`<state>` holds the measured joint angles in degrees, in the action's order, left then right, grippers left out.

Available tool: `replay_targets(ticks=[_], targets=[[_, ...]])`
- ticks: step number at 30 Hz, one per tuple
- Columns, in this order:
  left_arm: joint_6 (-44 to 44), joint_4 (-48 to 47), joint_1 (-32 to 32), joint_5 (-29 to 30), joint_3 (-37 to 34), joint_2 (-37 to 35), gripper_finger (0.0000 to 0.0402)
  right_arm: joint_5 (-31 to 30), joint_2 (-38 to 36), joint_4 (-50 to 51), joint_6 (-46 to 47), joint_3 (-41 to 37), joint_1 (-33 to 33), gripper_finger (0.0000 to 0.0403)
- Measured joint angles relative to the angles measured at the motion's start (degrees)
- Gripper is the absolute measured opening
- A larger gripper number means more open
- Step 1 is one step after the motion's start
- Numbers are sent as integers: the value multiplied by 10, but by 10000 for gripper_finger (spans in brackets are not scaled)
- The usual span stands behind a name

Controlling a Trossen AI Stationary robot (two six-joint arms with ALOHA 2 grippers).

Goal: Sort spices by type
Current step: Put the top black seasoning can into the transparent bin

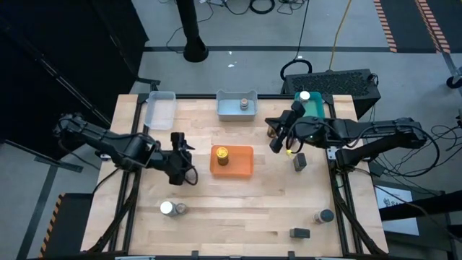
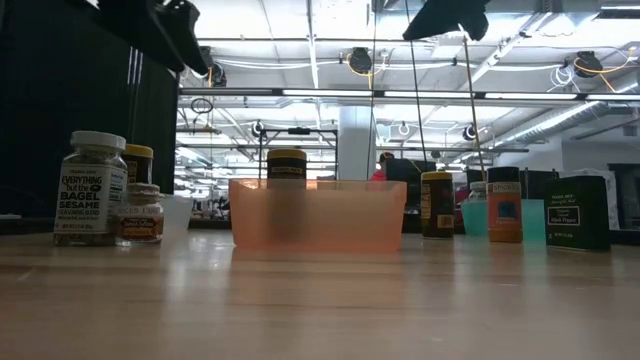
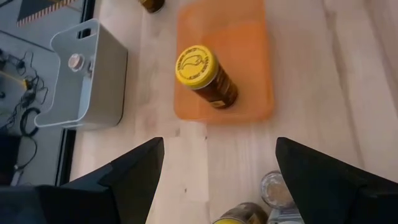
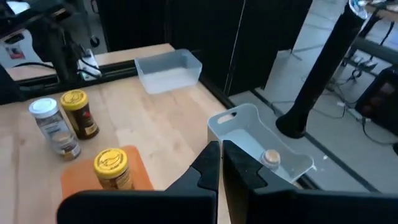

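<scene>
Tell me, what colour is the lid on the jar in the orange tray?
Yellow lid, clearest in the left wrist view.

We see a light wooden surface (image 1: 238,209) carrying four trays: a clear tray (image 1: 160,109), a blue-grey tray (image 1: 237,106), a teal tray (image 1: 312,105) and an orange tray (image 1: 232,161). Loose spice jars (image 1: 172,209) and dark tins (image 1: 300,233) also stand directly on the wood.

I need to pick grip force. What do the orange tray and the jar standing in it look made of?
Orange tray: likely translucent plastic, since the low view shows the jar through its wall. Jar: amber body, glass or plastic, unclear; glossy yellow lid, possibly painted metal.
</scene>
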<state>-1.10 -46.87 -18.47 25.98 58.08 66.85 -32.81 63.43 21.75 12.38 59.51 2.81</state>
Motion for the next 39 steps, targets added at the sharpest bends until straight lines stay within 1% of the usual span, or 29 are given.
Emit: replay_targets(ticks=[4,6,12,18,23,27,30,36,38,39], targets=[[-3,0,8,-1,0,0,316,0,2,40,30,0,6,0],[-21,-2,14,-3,0,0,316,0,4,62,48,0,7,0],[-126,-52,32,-4,0,0,316,-5,4,116,80,0,7,0],[-217,-83,35,-8,0,0,316,-5,4,118,52,0,7,0],[-281,-82,35,-34,0,0,316,-5,4,104,22,0,3,0],[-314,-82,35,-55,0,0,316,-5,4,89,4,0,0,0],[-321,-81,35,-65,0,0,316,-4,4,82,-6,0,-1,0],[-324,-80,35,-62,0,0,316,-4,4,55,-21,0,-1,0],[-304,-68,35,-44,0,0,316,-4,4,50,-21,0,-1,0],[-284,-52,35,-22,0,0,316,-4,4,48,-18,0,-1,0]])
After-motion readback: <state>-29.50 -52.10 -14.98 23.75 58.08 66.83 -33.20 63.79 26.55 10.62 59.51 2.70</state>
